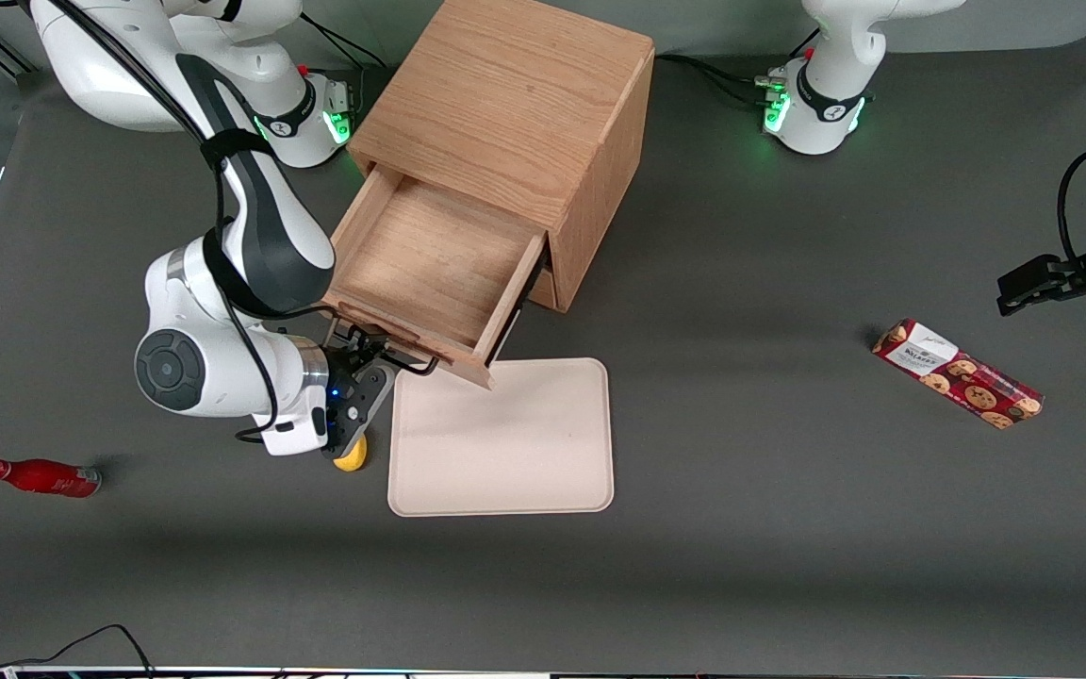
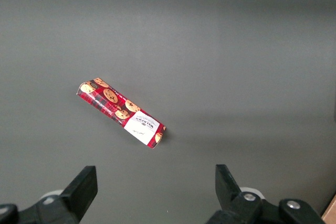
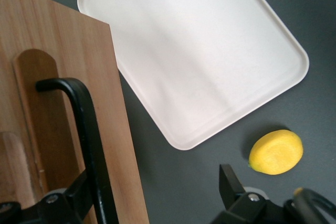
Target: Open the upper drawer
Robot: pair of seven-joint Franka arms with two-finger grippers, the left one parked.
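The upper drawer [image 1: 435,273] stood pulled well out of the oak cabinet [image 1: 515,113], its inside bare. The gripper [image 1: 366,351] sat at the drawer front with fingers spread, one on each side of the dark bar handle [image 3: 89,129], not pinching it. The pull looked almost complete; any finishing draw should run straight along the drawer's line. Just beside the gripper lay a cream tray [image 1: 501,438]; a lemon [image 3: 276,152] lay below it, limiting room.
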